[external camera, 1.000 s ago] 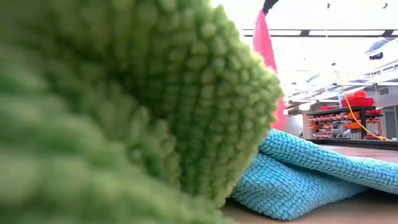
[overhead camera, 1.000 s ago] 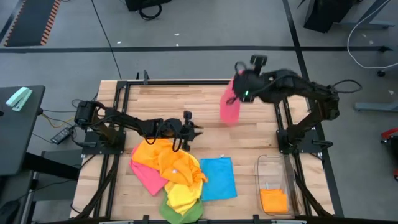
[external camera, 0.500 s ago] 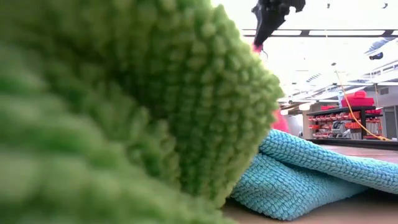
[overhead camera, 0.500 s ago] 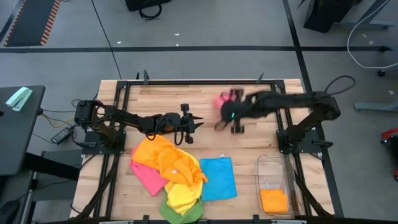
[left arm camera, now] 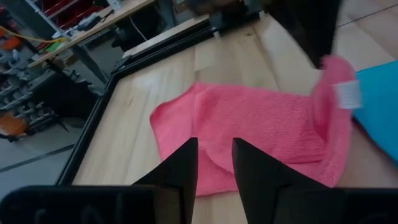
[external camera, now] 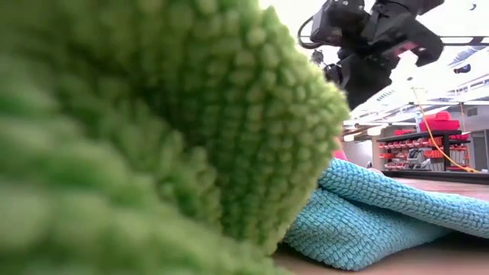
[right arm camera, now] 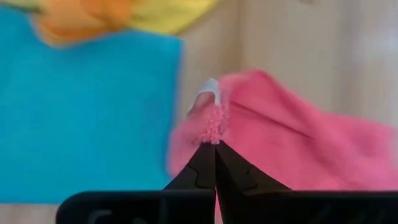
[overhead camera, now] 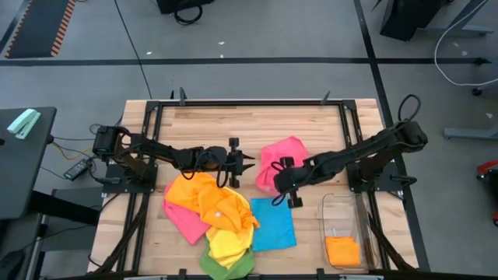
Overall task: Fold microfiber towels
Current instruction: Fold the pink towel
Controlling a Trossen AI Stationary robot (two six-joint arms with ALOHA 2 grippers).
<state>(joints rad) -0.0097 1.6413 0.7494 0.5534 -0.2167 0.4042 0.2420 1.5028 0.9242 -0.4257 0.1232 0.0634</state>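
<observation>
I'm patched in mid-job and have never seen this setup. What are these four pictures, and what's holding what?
Two dark robot arms work at a wooden table. One picture looks straight down, one sits at tabletop level behind a green towel, and two ride the wrists. The right hand is shut on a corner of a pink towel spread mid-table. The left hand hangs beside it, slightly open, holding nothing. A heap of orange, yellow and pink towels, a blue towel and a clear bin lie nearby.
</observation>
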